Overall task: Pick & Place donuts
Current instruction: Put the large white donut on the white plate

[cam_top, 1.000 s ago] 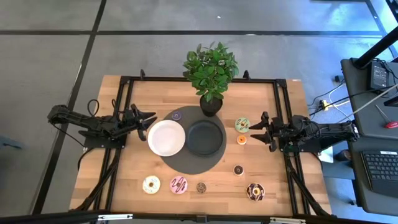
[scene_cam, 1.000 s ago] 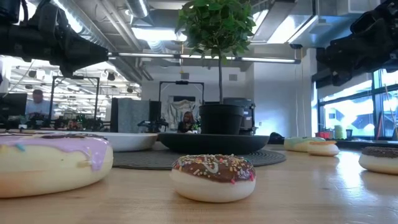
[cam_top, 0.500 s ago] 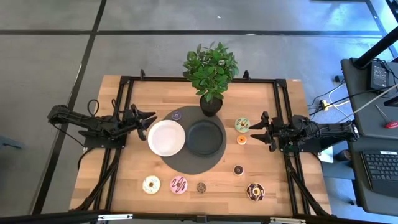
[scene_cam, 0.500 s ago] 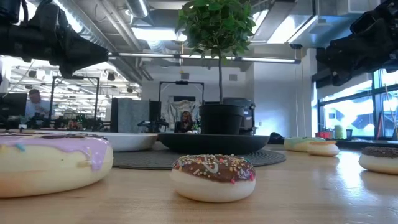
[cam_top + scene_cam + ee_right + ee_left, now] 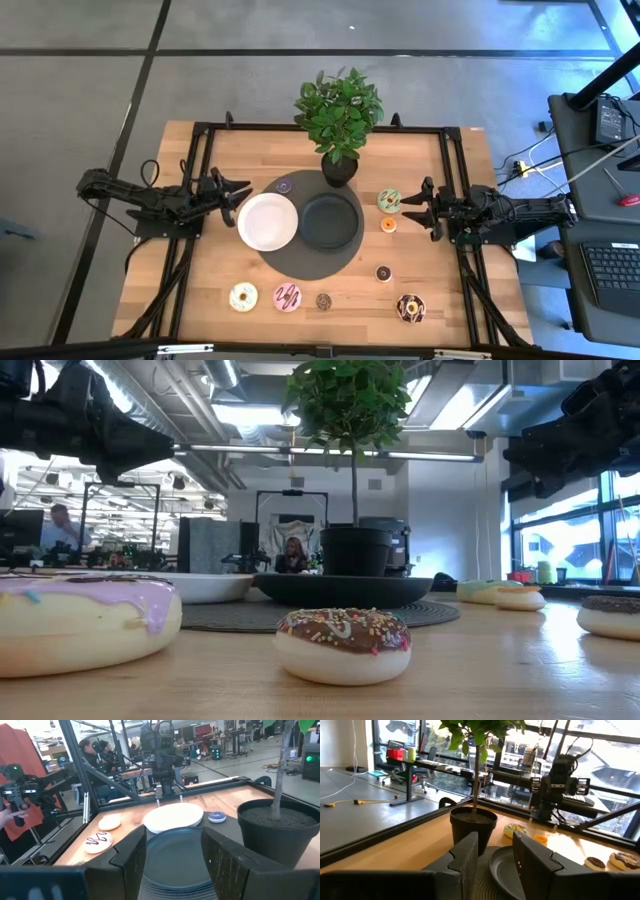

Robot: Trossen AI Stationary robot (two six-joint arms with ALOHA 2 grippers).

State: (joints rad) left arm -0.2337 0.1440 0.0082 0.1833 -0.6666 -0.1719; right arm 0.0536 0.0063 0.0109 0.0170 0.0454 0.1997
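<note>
Several toy donuts lie flat on the wooden table. In the high view a cream donut point(image 5: 243, 296), a pink donut point(image 5: 288, 297), a small chocolate donut point(image 5: 324, 300) and a dark iced donut point(image 5: 410, 308) line the near edge. A chocolate mini donut point(image 5: 383, 272), an orange mini donut point(image 5: 389, 224) and a green donut point(image 5: 389, 200) lie on the right. A purple donut point(image 5: 285, 185) rests on the round dark mat point(image 5: 290, 262). My left gripper point(image 5: 240, 197) hovers open left of the white plate point(image 5: 267, 221). My right gripper point(image 5: 418, 210) hovers open just right of the green and orange donuts.
The white plate and a black plate point(image 5: 331, 220) sit side by side on the mat. A potted plant point(image 5: 339, 165) stands behind them at the far side. Bare wood lies between the mat and the near donut row. People point(image 5: 92, 747) show beyond the table.
</note>
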